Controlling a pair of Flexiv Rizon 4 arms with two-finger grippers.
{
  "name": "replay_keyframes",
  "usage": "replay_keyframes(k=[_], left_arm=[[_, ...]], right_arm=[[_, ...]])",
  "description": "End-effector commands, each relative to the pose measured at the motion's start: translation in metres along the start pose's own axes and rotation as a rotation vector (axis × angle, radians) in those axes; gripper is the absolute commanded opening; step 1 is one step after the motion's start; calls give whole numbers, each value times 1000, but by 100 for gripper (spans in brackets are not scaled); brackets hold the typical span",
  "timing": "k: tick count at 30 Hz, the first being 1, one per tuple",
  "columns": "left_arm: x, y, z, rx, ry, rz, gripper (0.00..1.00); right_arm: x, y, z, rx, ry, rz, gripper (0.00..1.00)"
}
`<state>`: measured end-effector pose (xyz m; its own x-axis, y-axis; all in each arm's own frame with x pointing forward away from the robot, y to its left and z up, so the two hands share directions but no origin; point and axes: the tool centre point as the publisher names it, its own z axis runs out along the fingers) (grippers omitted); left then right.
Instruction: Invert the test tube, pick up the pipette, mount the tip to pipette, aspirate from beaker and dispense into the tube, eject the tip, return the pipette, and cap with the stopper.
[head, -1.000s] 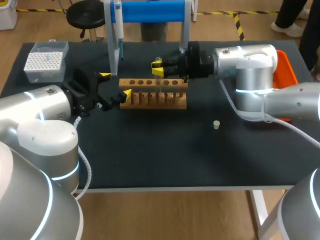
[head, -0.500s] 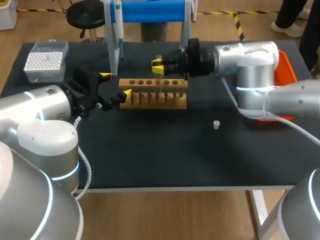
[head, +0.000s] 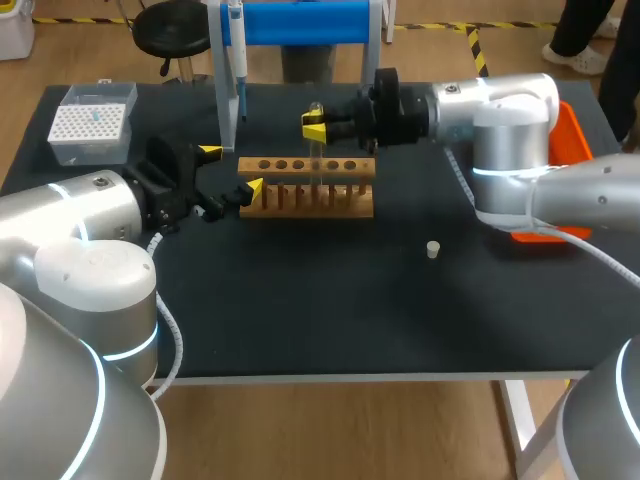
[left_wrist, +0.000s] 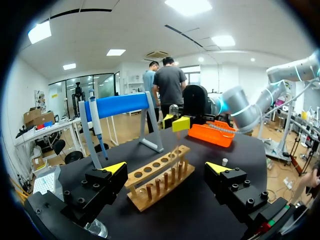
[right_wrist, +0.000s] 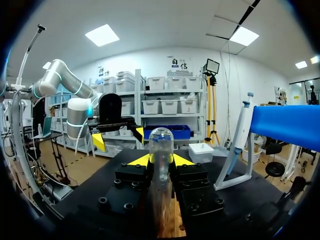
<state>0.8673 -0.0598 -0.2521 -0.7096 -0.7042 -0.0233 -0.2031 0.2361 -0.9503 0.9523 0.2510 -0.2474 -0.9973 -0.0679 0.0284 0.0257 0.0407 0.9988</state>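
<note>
Glass test tube (right_wrist: 161, 140) upside down over wooden rack (head: 306, 187), clamped between yellow tips of right gripper (head: 315, 128); left gripper (head: 232, 169) spread open beside rack's end. Risk: smooth tube slipping, or clipping rack during inversion.

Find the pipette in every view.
Head view: pipette hangs from the blue bar's left end, behind the wooden rack.
Left wrist view: pipette hangs at the blue bar's end, beyond the wooden rack.
Right wrist view: pipette hangs right of the test tube, at the blue bar's left end.
Shared landmark: the blue bar.
</note>
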Motion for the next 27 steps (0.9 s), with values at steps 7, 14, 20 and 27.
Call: replay_keyframes(k=[7,14,20,27], left_arm=[[0,1,0,3,2,-1,100],[0,1,0,3,2,-1,100],[0,1,0,3,2,-1,100],[0,1,0,3,2,-1,100]], right_arm=[[3,11,2,-3,-6,-2,0],[4,20,3,-8,-7,-11,0],[5,27,3,-11,-11,-18,0],[8,38,0,-15,-18,-31,0]])
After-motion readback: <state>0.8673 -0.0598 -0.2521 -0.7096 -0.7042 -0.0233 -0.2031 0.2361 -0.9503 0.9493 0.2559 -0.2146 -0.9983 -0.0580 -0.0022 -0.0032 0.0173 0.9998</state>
